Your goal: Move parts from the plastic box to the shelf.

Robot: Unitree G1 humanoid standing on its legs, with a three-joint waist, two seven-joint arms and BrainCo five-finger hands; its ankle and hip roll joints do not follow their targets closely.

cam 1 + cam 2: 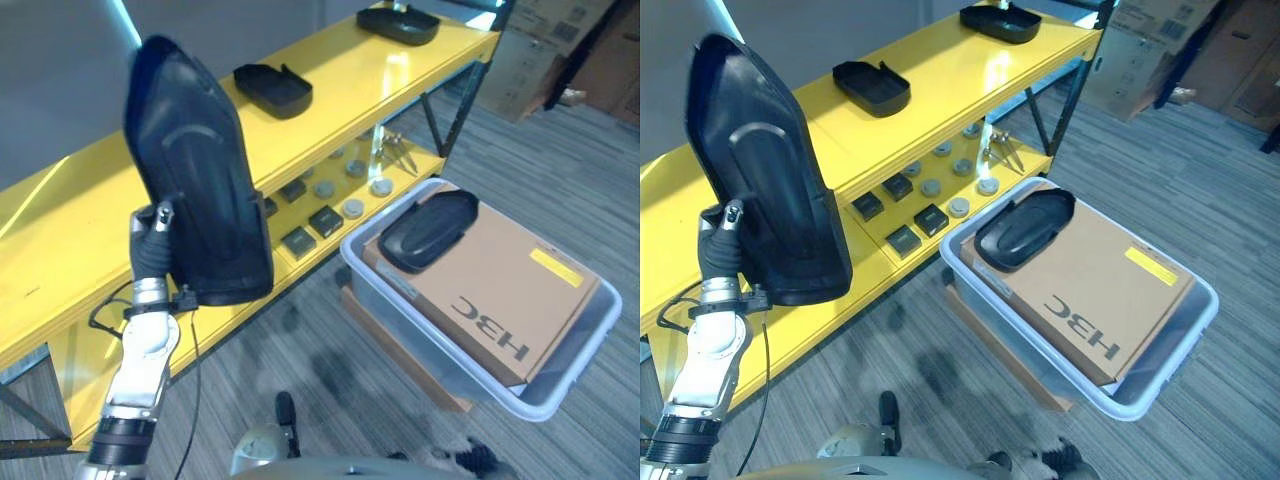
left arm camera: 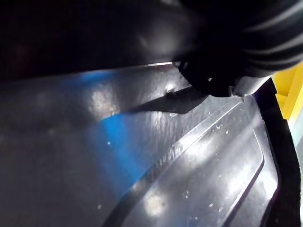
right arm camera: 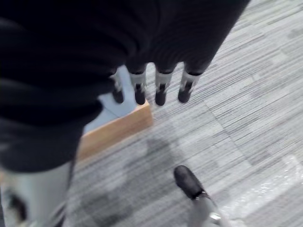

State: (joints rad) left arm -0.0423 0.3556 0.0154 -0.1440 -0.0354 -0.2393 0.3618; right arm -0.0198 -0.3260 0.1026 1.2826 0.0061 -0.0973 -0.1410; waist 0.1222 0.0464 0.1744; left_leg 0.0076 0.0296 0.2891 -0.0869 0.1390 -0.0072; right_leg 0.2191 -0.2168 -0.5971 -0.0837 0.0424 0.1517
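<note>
- While your left hand (image 1: 152, 232) is holding the big black part (image 1: 200, 170) upright above the yellow shelf (image 1: 60, 250), its fingers are closed on its edge.
- You are moving it, still upright.
- The right hand (image 3: 151, 87) is hanging with fingers straight.

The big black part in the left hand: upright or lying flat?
Upright. The big black part stands on end, narrow tip up, held by the left hand above the yellow shelf.

Warehouse (or workshop): yellow shelf (image 1: 330, 95), stacked cartons (image 1: 530, 50).
</note>
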